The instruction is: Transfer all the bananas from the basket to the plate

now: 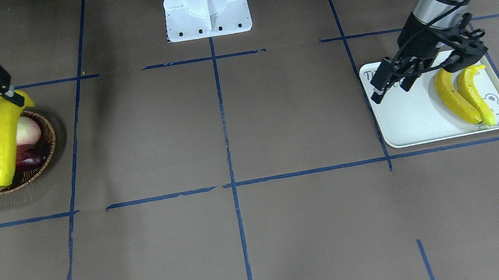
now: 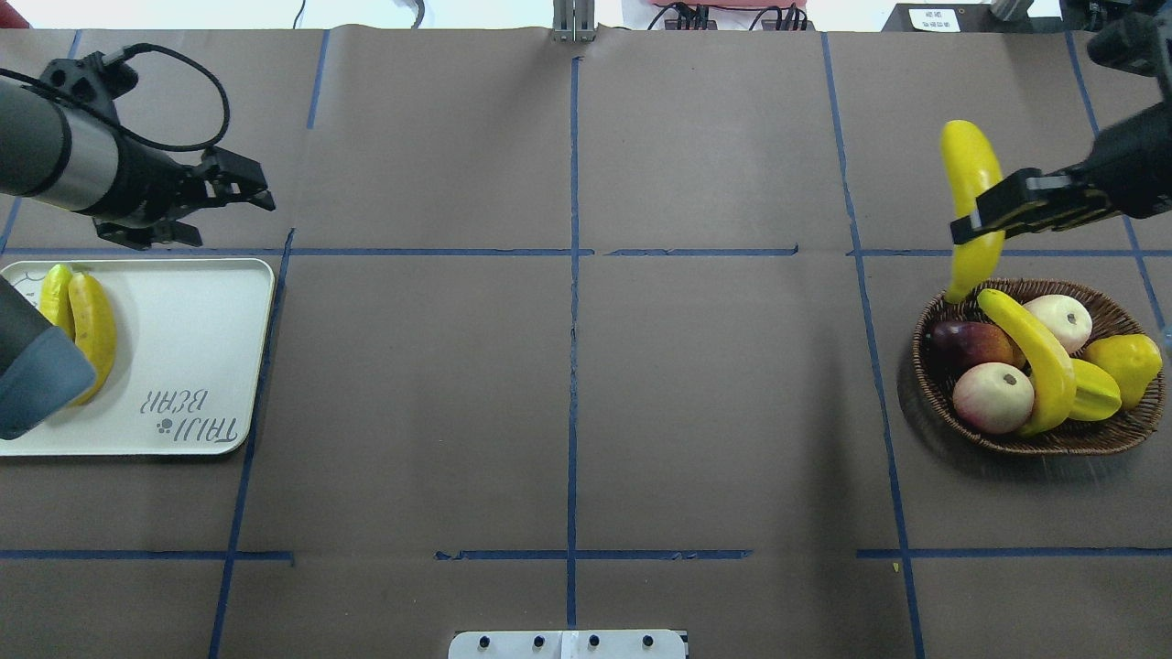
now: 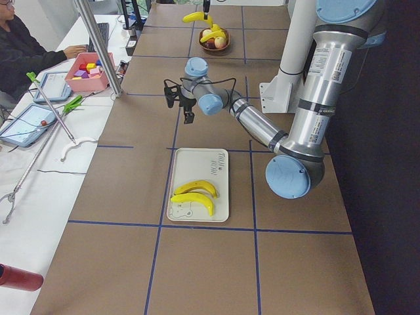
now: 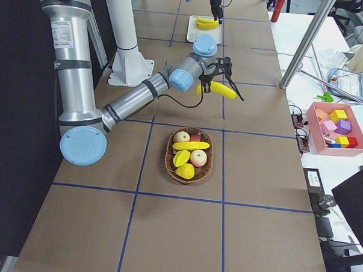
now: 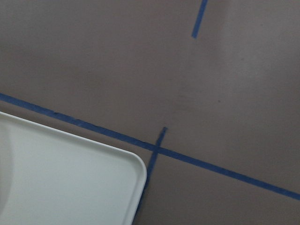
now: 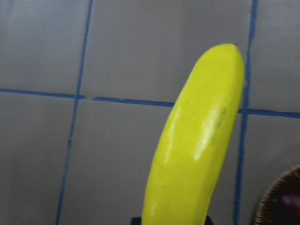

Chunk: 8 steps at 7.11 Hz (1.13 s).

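Note:
My right gripper (image 2: 978, 222) is shut on a long yellow banana (image 2: 971, 174) and holds it in the air over the far left rim of the wicker basket (image 2: 927, 389). The held banana is in the middle of the right wrist view (image 6: 197, 150). One more banana (image 2: 1039, 361) lies in the basket across the other fruit. Two bananas (image 2: 92, 334) lie side by side on the cream-white plate (image 2: 183, 311). My left gripper (image 2: 261, 192) is open and empty, above the table just beyond the plate's far right corner (image 5: 131, 173).
In the basket lie two pale peaches (image 2: 993, 396), a yellow-green starfruit (image 2: 1099, 392), a yellow fruit (image 2: 1134, 359) and a dark red fruit (image 2: 966, 343). The white robot base (image 1: 206, 4) stands at the table's middle edge. Blue tape lines cross the brown table.

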Tool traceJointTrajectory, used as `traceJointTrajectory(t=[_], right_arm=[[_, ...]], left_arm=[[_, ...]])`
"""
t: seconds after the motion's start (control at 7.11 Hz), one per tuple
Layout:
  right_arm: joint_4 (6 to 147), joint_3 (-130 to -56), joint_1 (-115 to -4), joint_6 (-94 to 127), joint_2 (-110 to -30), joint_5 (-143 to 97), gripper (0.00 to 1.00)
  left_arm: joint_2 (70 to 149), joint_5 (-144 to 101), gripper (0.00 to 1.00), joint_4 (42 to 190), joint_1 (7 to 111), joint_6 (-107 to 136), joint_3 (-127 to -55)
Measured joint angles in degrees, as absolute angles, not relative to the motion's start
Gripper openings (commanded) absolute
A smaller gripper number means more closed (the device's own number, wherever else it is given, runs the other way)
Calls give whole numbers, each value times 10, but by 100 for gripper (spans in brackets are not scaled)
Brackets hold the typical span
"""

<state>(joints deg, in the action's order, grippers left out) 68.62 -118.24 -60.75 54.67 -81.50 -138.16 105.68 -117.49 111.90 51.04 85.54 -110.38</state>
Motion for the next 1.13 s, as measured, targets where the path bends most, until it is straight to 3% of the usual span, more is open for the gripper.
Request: traceJointTrajectory(t=[0.56,1.13], right_arm=[[383,-1109,-381,788,-734,-1163,2],[343,-1080,-276,815,-669,-1068,2]], left_arm=[[1126,-1173,100,1294,471,1063,-1083],[1201,-1172,99,1322,423,1088,-1052]])
